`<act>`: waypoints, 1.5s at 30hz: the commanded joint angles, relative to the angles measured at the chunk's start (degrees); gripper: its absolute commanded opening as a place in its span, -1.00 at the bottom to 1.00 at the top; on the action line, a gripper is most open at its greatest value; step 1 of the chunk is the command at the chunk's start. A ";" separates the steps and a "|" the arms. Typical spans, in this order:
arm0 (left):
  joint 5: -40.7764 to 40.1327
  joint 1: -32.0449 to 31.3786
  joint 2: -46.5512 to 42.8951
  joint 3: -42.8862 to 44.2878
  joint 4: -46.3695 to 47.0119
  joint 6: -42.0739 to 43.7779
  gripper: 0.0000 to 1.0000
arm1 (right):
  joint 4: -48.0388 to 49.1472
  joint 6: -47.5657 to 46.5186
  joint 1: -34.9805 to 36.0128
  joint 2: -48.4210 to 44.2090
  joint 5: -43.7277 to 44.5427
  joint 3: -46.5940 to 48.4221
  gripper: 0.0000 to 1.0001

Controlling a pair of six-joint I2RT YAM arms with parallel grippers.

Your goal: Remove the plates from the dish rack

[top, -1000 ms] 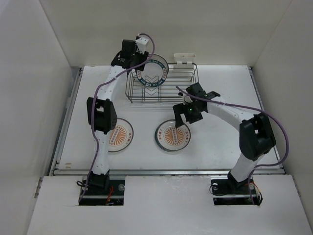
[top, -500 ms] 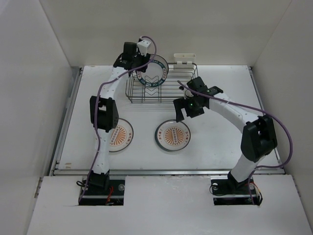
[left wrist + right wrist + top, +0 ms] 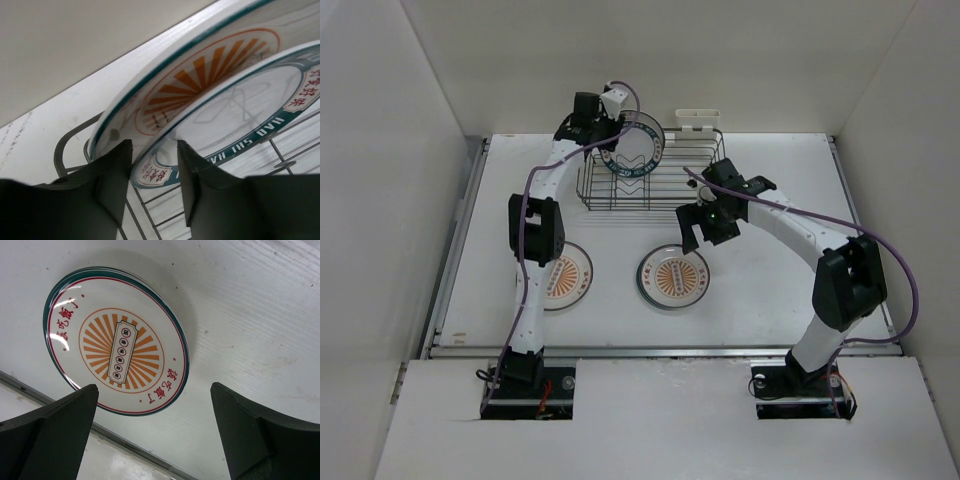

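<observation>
- The rectangular dark metal wire dish rack stands at the far middle of the white surface, with a small white plastic caddy on its far long side
- At the rack's left end, a round white plate with a dark-green lettered rim stands tilted on its edge
- Just behind it, the left wrist view shows a round plate with an orange sunburst centre and a green edge; the two rims run close together, and I cannot tell whether they touch
- The left gripper reaches in over the rack's far left corner; its dark fingers are set narrow, one on each side of the lettered plate's lower rim, and I cannot tell whether they press on it
- The right gripper hangs just off the rack's near long side, toward the right half, with its fingers spread wide and holding nothing
- Under it, on the near side of the rack, a stack of plates, a second sunburst plate with red lettering on top, lies flat, apart from the rack, with bare surface all round its edge
- A third sunburst plate lies flat to the near left of the rack, partly covered by the left arm; bare surface separates it from the stack
- Right of the rack, bare surface runs to the surface's right edge; left of the rack, a narrower strip runs to the left edge
</observation>
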 commanded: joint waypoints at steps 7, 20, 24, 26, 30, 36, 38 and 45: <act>1.25 0.75 -4.39 -0.33 3.21 -1.05 -1.00 | -1.51 -0.19 0.68 -1.80 1.37 2.19 1.00; 9.67 1.28 -13.90 -1.83 -0.19 -0.43 -1.00 | -0.91 -0.19 0.68 -2.33 0.85 3.86 1.00; 12.13 1.28 -16.97 0.97 -4.14 -2.19 -1.00 | -0.29 -0.19 0.68 -2.94 0.85 4.38 1.00; 13.28 1.28 -17.94 2.38 -6.69 -3.07 -1.00 | -0.29 -0.19 0.68 -3.46 0.85 5.00 1.00; 15.47 1.28 -20.31 3.79 -11.43 -6.32 -1.00 | 1.55 0.86 0.68 -4.17 0.85 5.00 1.00; 20.40 1.28 -23.75 4.50 -20.31 -8.95 -1.00 | 5.60 2.79 0.68 -9.08 -0.03 5.00 1.00; 21.88 1.28 -24.97 4.50 -22.94 -9.57 -1.00 | 5.60 3.67 -0.45 -10.05 2.85 5.00 1.00; 32.52 1.28 -28.40 -4.89 -38.94 -0.28 -1.00 | 2.71 12.02 -2.39 -20.51 22.00 6.67 1.00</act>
